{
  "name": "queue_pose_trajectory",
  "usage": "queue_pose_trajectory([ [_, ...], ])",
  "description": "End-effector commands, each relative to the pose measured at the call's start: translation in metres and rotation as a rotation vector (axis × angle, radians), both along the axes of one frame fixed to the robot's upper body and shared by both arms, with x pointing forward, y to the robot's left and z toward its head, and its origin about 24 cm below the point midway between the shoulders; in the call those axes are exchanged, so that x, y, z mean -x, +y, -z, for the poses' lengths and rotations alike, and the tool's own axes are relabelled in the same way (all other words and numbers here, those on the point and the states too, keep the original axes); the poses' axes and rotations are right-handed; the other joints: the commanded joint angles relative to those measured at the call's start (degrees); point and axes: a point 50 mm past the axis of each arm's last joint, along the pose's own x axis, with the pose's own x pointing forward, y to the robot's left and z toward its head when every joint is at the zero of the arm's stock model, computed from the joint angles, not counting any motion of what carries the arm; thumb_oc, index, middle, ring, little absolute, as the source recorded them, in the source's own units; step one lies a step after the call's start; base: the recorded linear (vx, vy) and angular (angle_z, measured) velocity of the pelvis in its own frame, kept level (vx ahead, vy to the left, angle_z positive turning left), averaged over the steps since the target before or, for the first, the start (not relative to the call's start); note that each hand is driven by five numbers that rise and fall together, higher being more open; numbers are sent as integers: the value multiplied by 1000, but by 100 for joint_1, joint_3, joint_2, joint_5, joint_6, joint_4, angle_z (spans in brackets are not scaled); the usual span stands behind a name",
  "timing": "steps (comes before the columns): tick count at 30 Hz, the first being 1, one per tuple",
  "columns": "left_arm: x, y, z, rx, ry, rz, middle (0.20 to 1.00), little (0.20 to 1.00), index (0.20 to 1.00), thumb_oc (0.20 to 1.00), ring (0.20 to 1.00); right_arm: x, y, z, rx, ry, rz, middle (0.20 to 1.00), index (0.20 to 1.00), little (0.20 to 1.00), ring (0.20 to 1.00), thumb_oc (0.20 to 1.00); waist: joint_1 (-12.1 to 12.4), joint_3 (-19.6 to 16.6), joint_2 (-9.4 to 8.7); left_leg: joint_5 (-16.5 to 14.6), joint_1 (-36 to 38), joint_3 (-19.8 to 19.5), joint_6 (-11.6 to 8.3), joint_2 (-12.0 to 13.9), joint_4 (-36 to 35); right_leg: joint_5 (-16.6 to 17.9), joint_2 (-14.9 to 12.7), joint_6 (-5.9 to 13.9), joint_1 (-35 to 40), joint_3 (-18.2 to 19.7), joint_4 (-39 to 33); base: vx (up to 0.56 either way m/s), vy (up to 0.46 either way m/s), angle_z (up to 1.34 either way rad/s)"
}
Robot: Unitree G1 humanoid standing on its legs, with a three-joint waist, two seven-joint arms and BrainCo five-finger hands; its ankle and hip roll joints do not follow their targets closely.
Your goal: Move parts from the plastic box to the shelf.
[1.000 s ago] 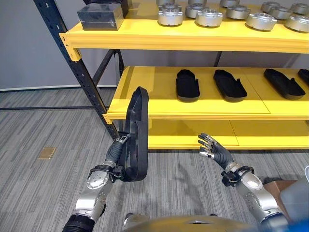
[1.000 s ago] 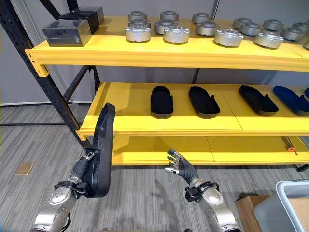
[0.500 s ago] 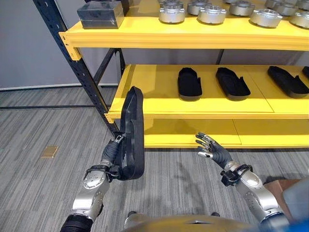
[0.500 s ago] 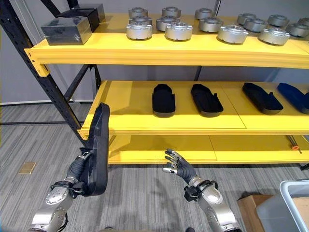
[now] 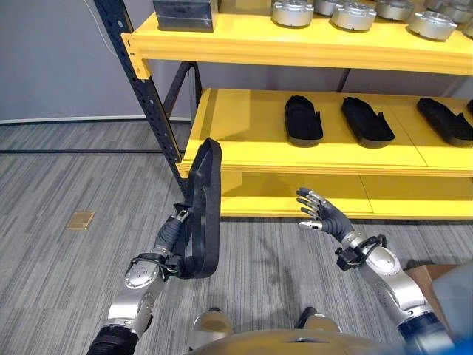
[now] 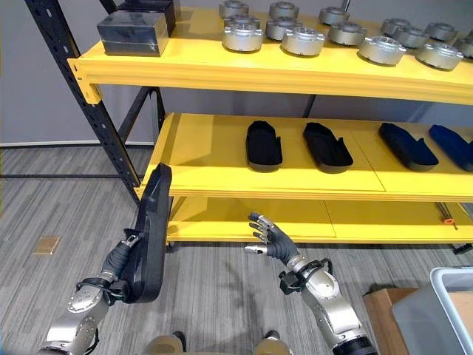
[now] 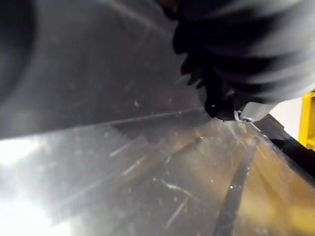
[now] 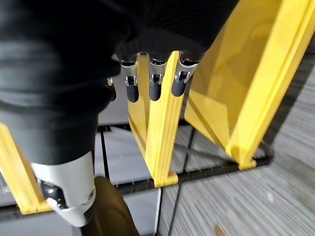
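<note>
Before yellow shelf (image 5: 310, 159), left hand (image 5: 168, 244) grips long black part (image 5: 203, 207).

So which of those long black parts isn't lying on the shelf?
The long black part gripped in the robot's left hand. It stands upright on end, in front of the middle shelf, while the others lie flat on it.

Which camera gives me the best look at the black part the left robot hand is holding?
The right eye view: the whole black part shows there, held upright in the left robot hand, in front of the yellow shelf. The left eye view shows it almost as well. The left wrist view gives just a close, scratched dark surface.
</note>
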Motion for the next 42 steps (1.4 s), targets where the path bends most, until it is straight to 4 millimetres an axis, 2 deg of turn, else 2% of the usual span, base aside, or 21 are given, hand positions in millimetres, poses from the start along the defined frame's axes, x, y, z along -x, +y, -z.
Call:
queue_pose_trajectory([
  [1,-21,-11,-30,-10,-178,44,200,200,200,200,200,-7,2,-22,-9,-161,-8,1000,1000,1000,1000,1000,5,-35,153,-693,609,-159,510,-672,-570,1183,156,403,-446,-32,-1086,241,-151,3],
  [5,-19,-14,-29,-32,-180,66,200,200,200,200,200,-6,1,-22,-13,-180,15,1000,1000,1000,1000,1000,4,70,137,-827,631,-196,515,-605,-359,1283,49,403,-511,-89,-1338,182,-102,-2],
  [6,-17,-15,-29,-44,-181,74,200,200,200,200,200,-5,1,-23,-16,-184,18,1000,1000,1000,1000,1000,-19,129,87,-843,607,-179,542,-627,-227,1361,-36,403,-554,-106,-1342,266,-118,9],
  [9,-15,-19,-27,-47,-178,101,200,200,200,200,200,-4,-2,-23,-4,-191,28,1000,1000,1000,1000,1000,-95,195,39,-987,518,-439,609,-638,151,1273,16,403,-472,282,-1366,430,-153,46],
  [10,-13,-22,-27,-38,-176,116,200,200,200,200,200,-2,-3,-22,1,-189,35,1000,1000,1000,1000,1000,-108,180,-32,-1033,427,-475,629,-641,358,1222,4,403,-407,427,-1216,333,-114,85],
  [12,-10,-22,-27,-50,-176,124,200,200,200,200,200,-2,-4,-21,17,-191,42,1000,1000,1000,1000,1000,-73,161,-65,-1074,364,-346,617,-566,514,1065,22,403,-308,340,-1015,406,-123,85],
  [13,-8,-21,-26,-48,-167,127,200,200,200,200,200,-4,-6,-21,37,-198,55,1000,1000,1000,1000,1000,-22,134,-34,-1171,349,-256,580,-435,630,899,91,389,-206,222,-762,443,-117,39],
  [15,-7,-20,-26,-48,-160,139,200,200,200,200,200,-6,-9,-20,50,-201,85,1000,1000,1000,1000,1000,20,136,-46,-1206,343,-152,561,-339,752,802,115,346,-159,107,-514,399,-104,-1],
  [18,-3,-14,-29,-67,-146,177,200,200,200,200,200,-12,-16,-22,85,-220,140,1000,1000,1000,1000,1000,57,162,-54,-1367,357,13,545,-88,1087,472,158,212,-222,-47,185,456,-128,8],
  [20,1,-11,-28,-65,-129,183,200,200,200,200,200,-10,-20,-21,88,-202,144,1000,1000,1000,1000,1000,40,150,-70,-1431,343,46,532,8,1221,327,193,128,-278,-57,381,377,-113,19],
  [23,6,-9,-25,-62,-115,183,200,200,200,200,200,-7,-24,-20,101,-186,143,1000,1000,1000,1000,1000,13,120,-85,-1499,354,86,515,109,1352,166,244,32,-315,-61,513,348,-97,11],
  [25,13,-7,-23,-48,-101,185,200,200,200,200,200,-2,-29,-18,123,-171,140,1000,1000,1000,1000,1000,-14,69,-118,-1459,325,192,474,181,1456,62,300,-155,-332,-128,532,330,-111,6],
  [27,16,-7,-21,-26,-95,166,200,200,200,200,200,-1,-29,-16,120,-159,141,1000,1000,1000,1000,1000,-26,45,-123,-1498,340,238,455,211,1509,51,294,-176,-364,-156,544,248,-75,-10],
  [28,17,-7,-21,-12,-100,154,200,200,200,200,200,0,-30,-16,124,-152,142,1000,1000,1000,1000,1000,-48,21,-81,-1616,403,223,423,257,1547,-22,312,-130,-369,-136,600,248,-39,-9],
  [31,18,-6,-23,-2,-125,144,200,200,200,200,200,3,-32,-13,133,-140,149,1000,1000,1000,1000,1000,-83,-20,-46,-1643,438,294,379,323,1647,-80,326,-156,-386,-195,639,233,-67,-3],
  [38,17,-2,-34,-6,-190,91,200,200,200,200,200,9,-35,-13,126,-135,136,1000,1000,1000,1000,1000,-145,-94,50,-1465,242,212,255,316,2203,-361,586,-400,-362,-164,670,189,-102,-7],
  [39,16,0,-36,-16,-201,73,200,200,200,200,200,9,-35,-16,122,-153,139,1000,1000,1000,1000,1000,-191,-154,98,-1303,197,245,151,299,2504,-521,750,-536,-316,-172,635,166,-111,-7],
  [40,15,1,-36,-16,-203,68,200,200,200,200,200,10,-35,-18,120,-159,138,1000,1000,1000,1000,1000,-209,-181,117,-1219,199,269,101,301,2568,-574,809,-582,-293,-186,608,182,-136,-13],
  [42,13,0,-37,-12,-210,65,200,200,200,200,200,9,-35,-21,108,-171,136,1000,1000,1000,1000,1000,-275,-252,178,-747,222,415,-128,368,2868,-725,990,-737,-225,-276,496,94,-97,-9],
])
